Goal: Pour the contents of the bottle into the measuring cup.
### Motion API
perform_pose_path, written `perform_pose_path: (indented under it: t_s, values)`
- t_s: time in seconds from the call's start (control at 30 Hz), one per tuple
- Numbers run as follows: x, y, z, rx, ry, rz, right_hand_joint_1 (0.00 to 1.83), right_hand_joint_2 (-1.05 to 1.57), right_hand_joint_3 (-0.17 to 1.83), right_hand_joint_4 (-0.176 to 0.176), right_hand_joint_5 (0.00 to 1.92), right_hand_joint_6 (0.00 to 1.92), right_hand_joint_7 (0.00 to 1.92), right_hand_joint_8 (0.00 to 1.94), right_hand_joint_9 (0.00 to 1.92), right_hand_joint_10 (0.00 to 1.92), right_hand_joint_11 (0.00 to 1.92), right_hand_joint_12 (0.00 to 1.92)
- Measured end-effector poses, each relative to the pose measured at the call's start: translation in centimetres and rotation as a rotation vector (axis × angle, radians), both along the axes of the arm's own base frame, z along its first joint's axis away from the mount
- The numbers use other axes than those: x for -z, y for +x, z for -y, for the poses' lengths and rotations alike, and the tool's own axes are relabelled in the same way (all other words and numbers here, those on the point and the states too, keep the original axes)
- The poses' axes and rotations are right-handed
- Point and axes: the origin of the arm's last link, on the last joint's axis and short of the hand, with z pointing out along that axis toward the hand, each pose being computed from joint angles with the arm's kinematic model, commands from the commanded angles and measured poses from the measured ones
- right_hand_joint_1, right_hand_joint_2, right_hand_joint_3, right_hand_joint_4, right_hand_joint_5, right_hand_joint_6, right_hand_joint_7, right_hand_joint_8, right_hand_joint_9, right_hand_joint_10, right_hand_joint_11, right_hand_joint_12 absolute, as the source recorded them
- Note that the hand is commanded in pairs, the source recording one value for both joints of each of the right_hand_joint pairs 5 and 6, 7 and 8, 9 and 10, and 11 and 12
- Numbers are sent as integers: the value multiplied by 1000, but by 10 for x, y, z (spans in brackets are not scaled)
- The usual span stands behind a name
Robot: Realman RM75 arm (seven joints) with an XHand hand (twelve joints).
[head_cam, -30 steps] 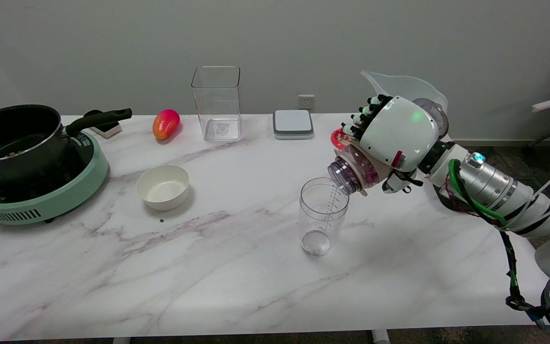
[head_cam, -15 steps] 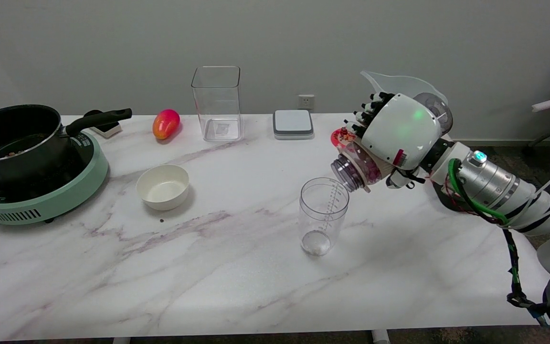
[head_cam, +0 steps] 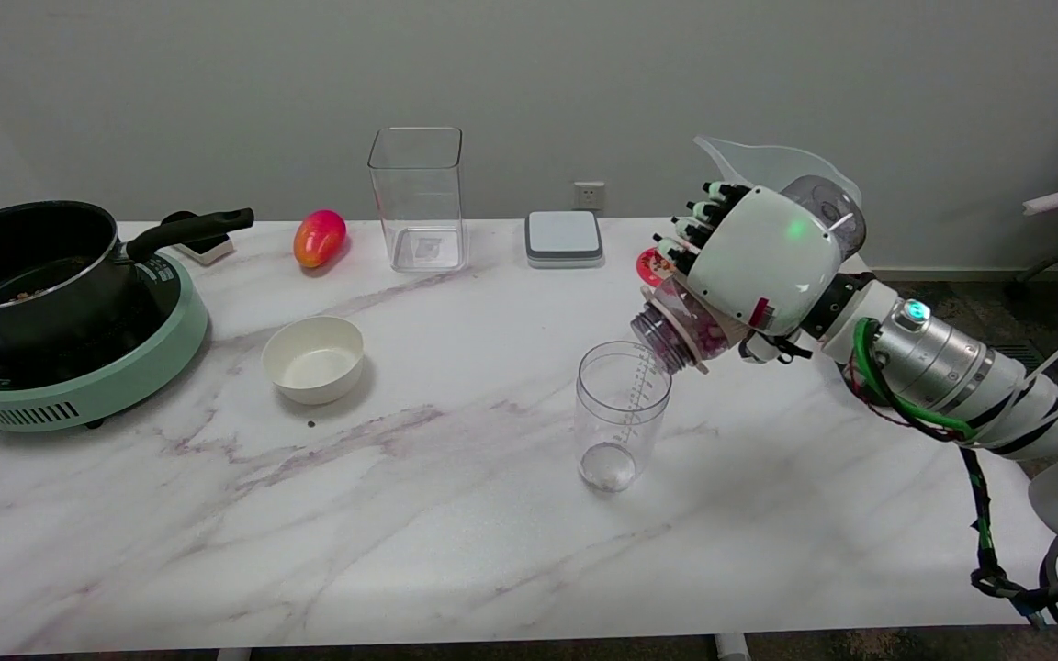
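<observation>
A clear measuring cup (head_cam: pixel 621 415) with printed graduations stands upright near the table's middle right. My right hand (head_cam: pixel 759 259) grips a clear bottle (head_cam: pixel 680 328) holding pink bits. The bottle is tilted steeply, its open mouth pointing down and left, just above the cup's right rim. Most of the bottle's body is hidden behind the hand's white back. The cup's inside looks clear, with nothing coloured at its bottom.
A white bowl (head_cam: pixel 313 358) sits left of the cup. At the far left a black pot (head_cam: pixel 28 266) stands on a green cooker (head_cam: pixel 79 386). Along the back edge are a mango (head_cam: pixel 319 237), a tall clear container (head_cam: pixel 417 197), a grey scale (head_cam: pixel 564 238) and a red lid (head_cam: pixel 648 267).
From one second ago the hand drew the bottle a little up and right, away from the cup; now it has come back left and tipped the mouth down over the rim again.
</observation>
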Motion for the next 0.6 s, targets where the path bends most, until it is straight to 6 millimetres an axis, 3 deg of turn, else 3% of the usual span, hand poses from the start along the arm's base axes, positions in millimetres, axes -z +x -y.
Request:
perform_pose_path:
  t_s: [0.6]
  values:
    - [8, -10, -4, -25, 9, -44, 1272, 1492, 264, 0, 1920, 1920, 1904, 1904, 1607, 1607, 1381, 1381]
